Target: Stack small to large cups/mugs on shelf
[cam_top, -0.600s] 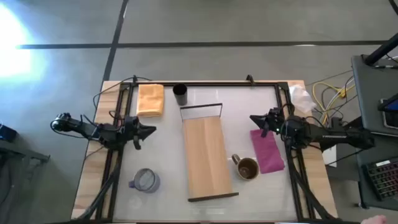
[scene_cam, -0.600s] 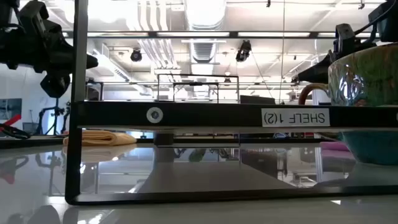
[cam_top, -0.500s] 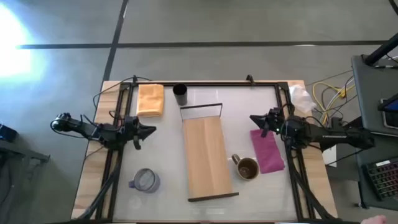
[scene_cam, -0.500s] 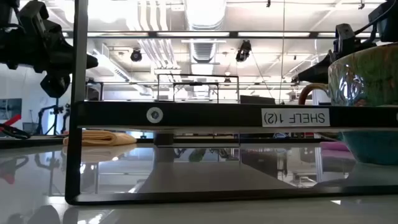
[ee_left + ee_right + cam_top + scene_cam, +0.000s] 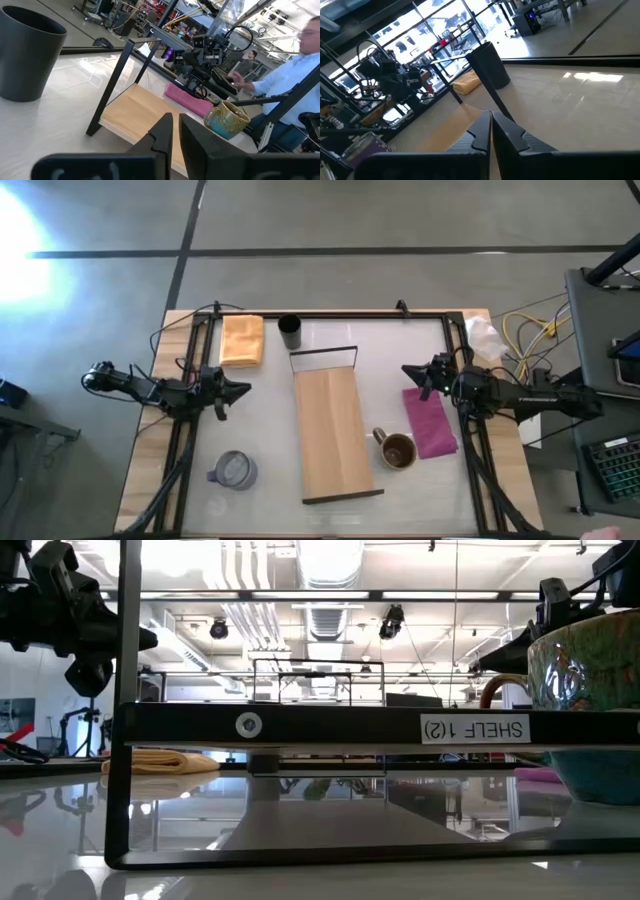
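The shelf [image 5: 331,432] lies flat mid-table [image 5: 270,390], bare. The black cup [image 5: 290,332] stands just beyond its far end, the brown mug [image 5: 397,450] just beside its right edge, the grey mug [image 5: 236,470] well apart on the left. Left claw [image 5: 243,390] and right claw [image 5: 407,370] hover at either side, fingers pressed together, holding nothing

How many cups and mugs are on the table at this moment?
3. The black cup stands beyond the shelf's far end, by the orange cloth. The brown mug stands between shelf and magenta cloth. The grey mug stands left of the shelf.
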